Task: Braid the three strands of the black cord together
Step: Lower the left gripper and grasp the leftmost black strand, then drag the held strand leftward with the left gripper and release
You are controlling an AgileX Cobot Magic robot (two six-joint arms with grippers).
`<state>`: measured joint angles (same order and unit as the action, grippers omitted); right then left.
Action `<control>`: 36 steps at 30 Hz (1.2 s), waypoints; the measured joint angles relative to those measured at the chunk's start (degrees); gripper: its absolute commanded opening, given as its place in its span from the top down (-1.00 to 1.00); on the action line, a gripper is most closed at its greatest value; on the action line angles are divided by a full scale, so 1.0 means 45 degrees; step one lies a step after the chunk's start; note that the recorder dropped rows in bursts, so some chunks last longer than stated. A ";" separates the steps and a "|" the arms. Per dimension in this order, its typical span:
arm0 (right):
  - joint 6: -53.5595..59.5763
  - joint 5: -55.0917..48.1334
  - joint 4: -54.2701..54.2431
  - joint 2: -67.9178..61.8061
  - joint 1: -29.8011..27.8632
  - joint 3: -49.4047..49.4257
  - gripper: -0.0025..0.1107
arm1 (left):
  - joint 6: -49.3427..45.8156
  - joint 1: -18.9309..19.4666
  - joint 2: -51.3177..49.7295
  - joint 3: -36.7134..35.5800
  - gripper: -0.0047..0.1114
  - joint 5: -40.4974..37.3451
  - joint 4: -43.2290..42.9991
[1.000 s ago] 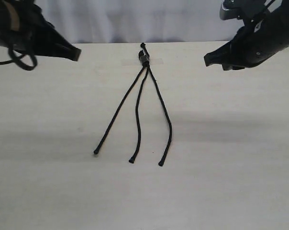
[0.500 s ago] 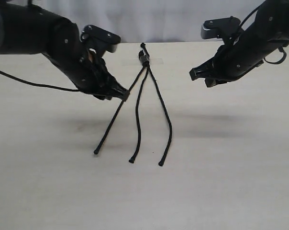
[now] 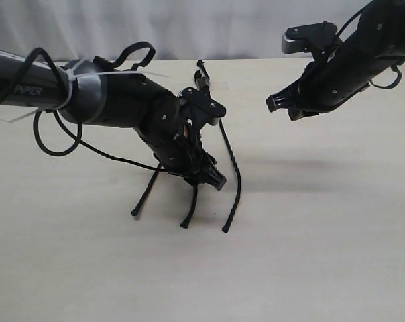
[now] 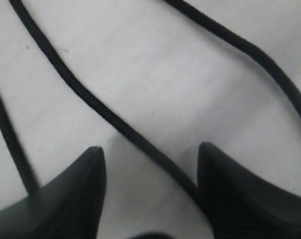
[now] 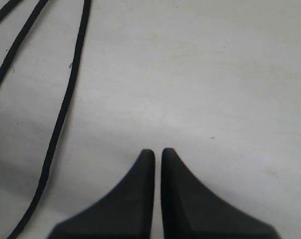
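The left claw [image 3: 213, 180] is down low over the desk [image 3: 323, 235], right in the thick of the three strands [image 3: 235, 168], and its fingers are spread wide with nothing gripped. The wrist view shows the middle strand [image 4: 105, 112] running slantwise through the gap, lying flat on the desk. The black cord [image 3: 202, 80] has its knotted end at the far edge under clear tape [image 3: 222, 84], the strands fanning toward the near side, uncrossed where they show, so by my reckoning the braid hasn't begun. Over on the other side, the right claw [image 3: 277, 104] hovers well clear, fingers pressed together, holding nothing. Now the danger: that strand sits closer to one fingertip than the other, so a squeeze here could catch it at the very edge and let it slip free. The arm also hangs over the neighbouring strands, so a sideways carry might drag one along. And a hard tug could peel the tape.
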<state>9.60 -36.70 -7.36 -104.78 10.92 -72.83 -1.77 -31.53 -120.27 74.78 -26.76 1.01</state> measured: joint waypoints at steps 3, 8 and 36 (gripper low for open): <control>0.0000 0.0000 0.0000 0.0000 0.0000 0.0000 0.88 | 0.0000 0.0000 -0.0227 0.0000 0.02 -0.0024 0.0194; 0.0000 0.0025 0.0000 0.0000 0.0000 0.0000 0.88 | 0.0000 0.0000 -0.0251 0.0000 0.02 -0.0069 0.0194; 0.0000 0.0142 0.0000 0.0000 0.0000 0.0000 0.88 | -0.0952 0.0807 -0.0234 0.1324 0.92 -0.2303 -0.0571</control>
<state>9.60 -36.06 -7.36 -104.78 10.92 -72.83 -6.05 -27.90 -121.32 80.73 -37.13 -1.56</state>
